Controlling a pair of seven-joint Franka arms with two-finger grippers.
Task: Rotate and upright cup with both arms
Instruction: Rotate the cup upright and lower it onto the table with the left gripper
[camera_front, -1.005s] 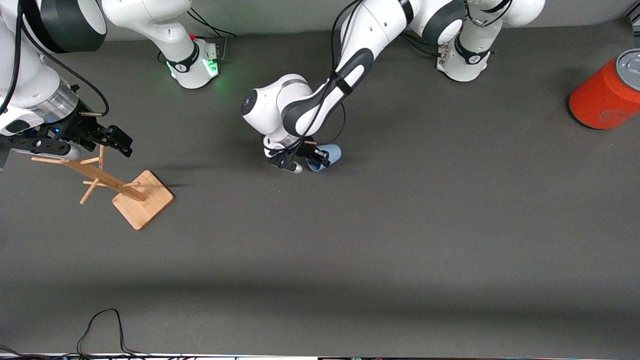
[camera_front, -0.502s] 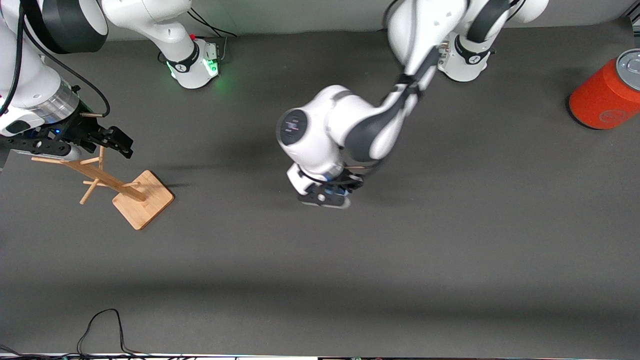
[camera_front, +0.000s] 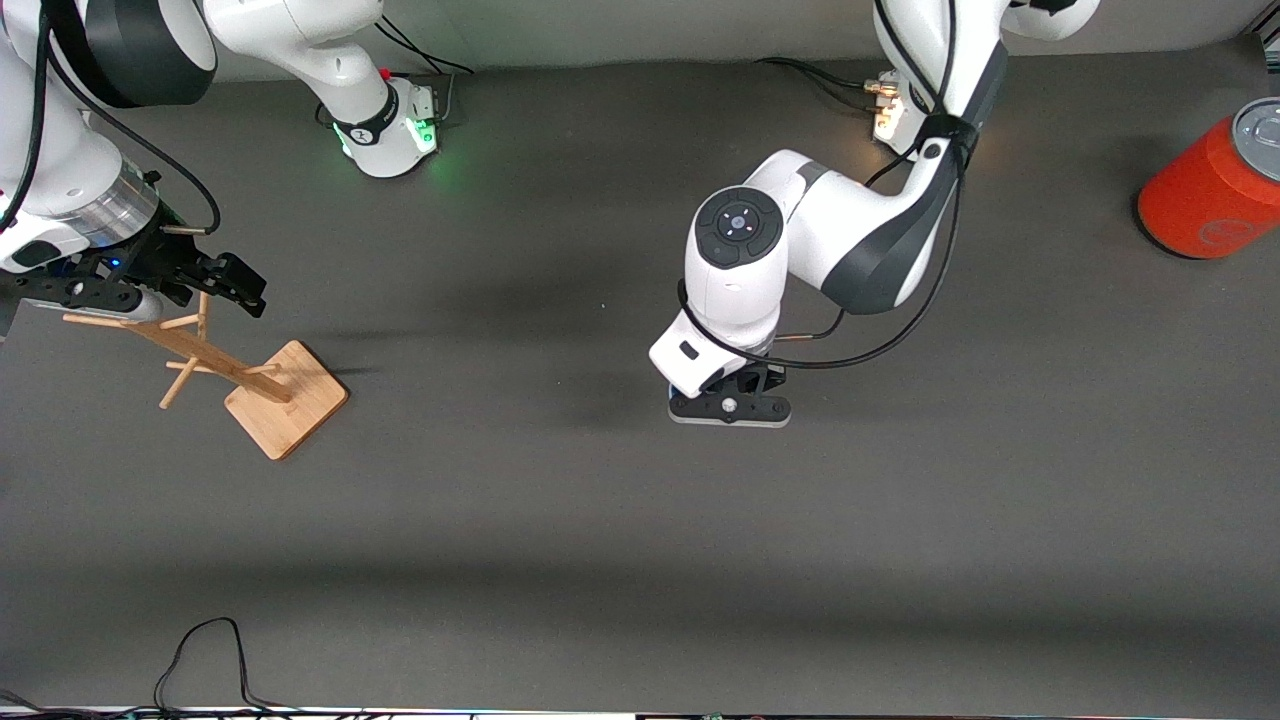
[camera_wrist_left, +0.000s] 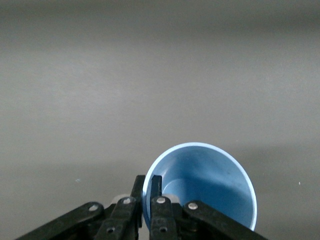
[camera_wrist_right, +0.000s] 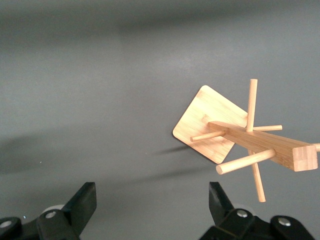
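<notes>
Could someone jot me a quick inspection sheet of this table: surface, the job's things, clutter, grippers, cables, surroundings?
Surface: dark grey table, flat.
Job's things: light-blue cup, pinched by its rim, mouth facing the left wrist camera; hidden in the front view.
Clutter: wooden peg stand; orange can on the left arm's side of the table.
Grippers: left gripper shut on the cup, over mid-table; right gripper open, waiting above the peg stand.
Cables: black cable at the table's near edge.
Surroundings: pale grey surface beyond the table's far edge, bit of a structure at the far right corner.
</notes>
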